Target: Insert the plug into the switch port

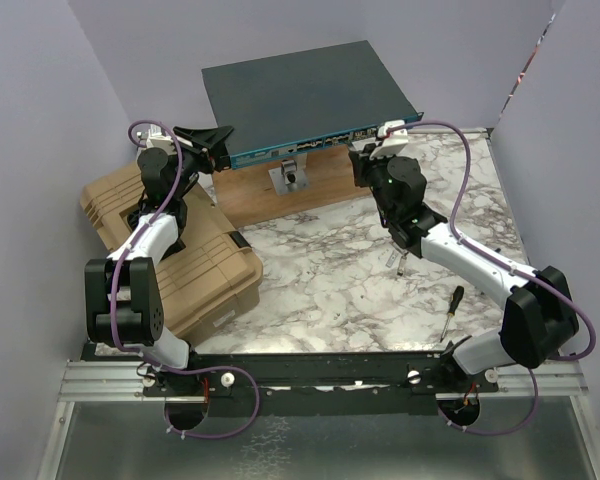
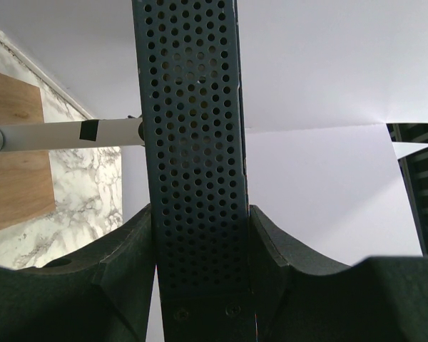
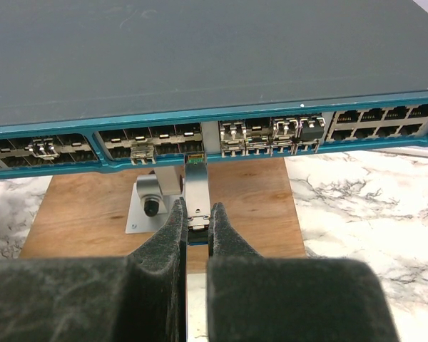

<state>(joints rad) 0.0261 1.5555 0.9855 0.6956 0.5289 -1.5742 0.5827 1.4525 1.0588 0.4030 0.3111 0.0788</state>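
The switch [image 1: 300,95] is a flat dark grey box with a teal front face [image 3: 164,132] and rows of ports, held up on a stand above a wooden board. My left gripper [image 1: 212,140] is shut on the switch's left end, and its fingers [image 2: 121,256] clamp the perforated side wall [image 2: 192,142]. My right gripper [image 1: 376,152] is shut on the plug [image 3: 195,185], a slim silver module held level in front of the face. The plug's front tip is at the mouth of a lower-row port near the middle of the face. How deep it sits cannot be told.
A tan ribbed case [image 1: 180,250] lies under my left arm. A metal bracket with a black knob [image 3: 151,199] stands on the wooden board [image 1: 280,200], just left of the plug. Several ports hold other modules [image 3: 141,152]. A screwdriver [image 1: 452,305] lies on the marble table.
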